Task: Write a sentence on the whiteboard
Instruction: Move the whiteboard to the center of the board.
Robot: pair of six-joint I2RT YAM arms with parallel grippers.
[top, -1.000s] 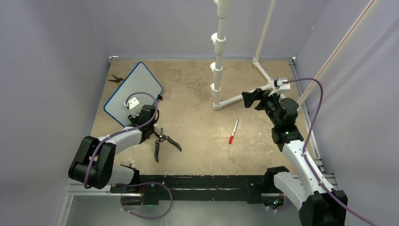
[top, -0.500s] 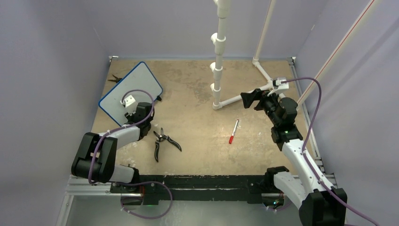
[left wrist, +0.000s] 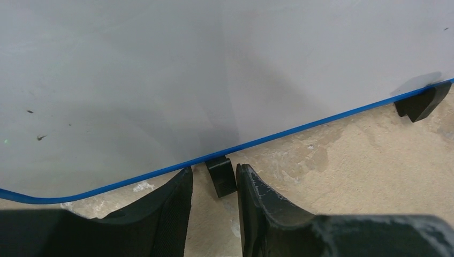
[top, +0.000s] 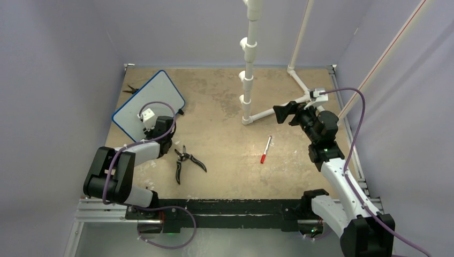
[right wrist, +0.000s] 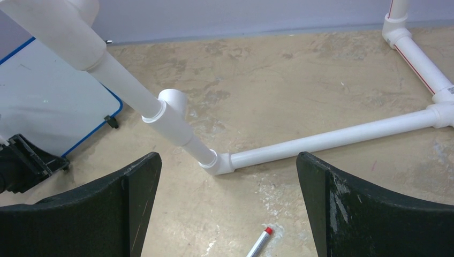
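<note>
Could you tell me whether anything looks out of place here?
The whiteboard sits diagonal to the table edges at far left, blank, while the marker lies apart mid-table; stray pliers lie near the whiteboard.

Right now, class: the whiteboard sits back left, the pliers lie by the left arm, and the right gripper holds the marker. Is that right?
Not quite. The right gripper is open and holds nothing; the marker lies loose on the table, as the top external view shows. The whiteboard and pliers are as you said.
</note>
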